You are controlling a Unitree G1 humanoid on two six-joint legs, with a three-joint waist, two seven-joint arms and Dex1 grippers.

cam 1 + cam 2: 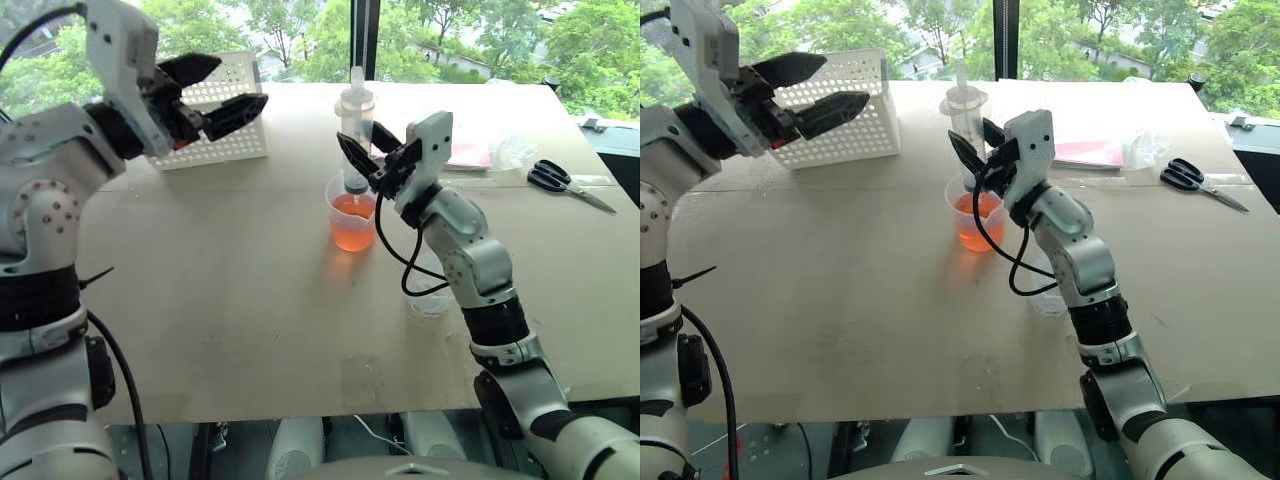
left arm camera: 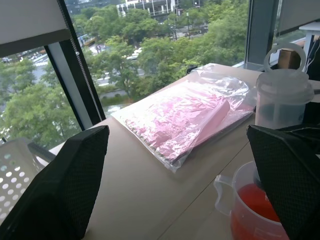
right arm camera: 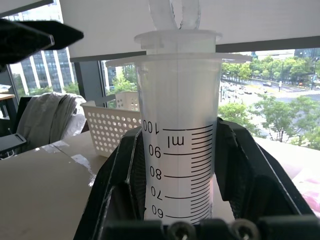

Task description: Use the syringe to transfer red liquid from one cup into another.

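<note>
The syringe (image 1: 355, 105) stands upright, its clear barrel (image 3: 179, 150) clamped between the fingers of my right gripper (image 1: 357, 137), which is shut on it. Its lower end dips inside the rim of the larger cup (image 1: 336, 195), which holds the red liquid (image 1: 352, 228) near the table's middle. The white ring of the plunger sticks up above the barrel. The smaller clear cup (image 1: 432, 300) sits nearer to me, partly hidden behind my right forearm. My left gripper (image 1: 240, 85) hangs open and holds nothing, raised above the table to the left of the syringe.
A white perforated basket (image 1: 225, 125) stands at the back left. A pink packet in a clear bag (image 2: 190, 115) lies at the back behind the cups. Black scissors (image 1: 560, 180) rest at the far right. The table's front edge (image 1: 300, 412) is close to me.
</note>
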